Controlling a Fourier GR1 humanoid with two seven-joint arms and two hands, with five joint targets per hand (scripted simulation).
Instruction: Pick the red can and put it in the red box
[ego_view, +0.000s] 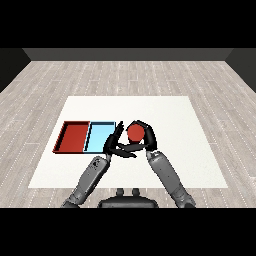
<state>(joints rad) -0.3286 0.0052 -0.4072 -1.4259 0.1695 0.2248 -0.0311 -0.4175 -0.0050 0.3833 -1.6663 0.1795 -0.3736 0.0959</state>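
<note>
Red can (135, 132) sits curled inside my right hand (148, 140), just right of the light blue tray (100, 136). My left hand (114, 143) is beside it, fingers straight. Beyond the blue tray lies the red tray (73, 137).

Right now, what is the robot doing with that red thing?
The right robot hand is curled round a red can, just right of the light blue tray. The left robot hand is beside the can with straight fingers, close to the right one. The red tray, where the can should go, lies farther left, past the blue one. The can is not in it yet.
</note>
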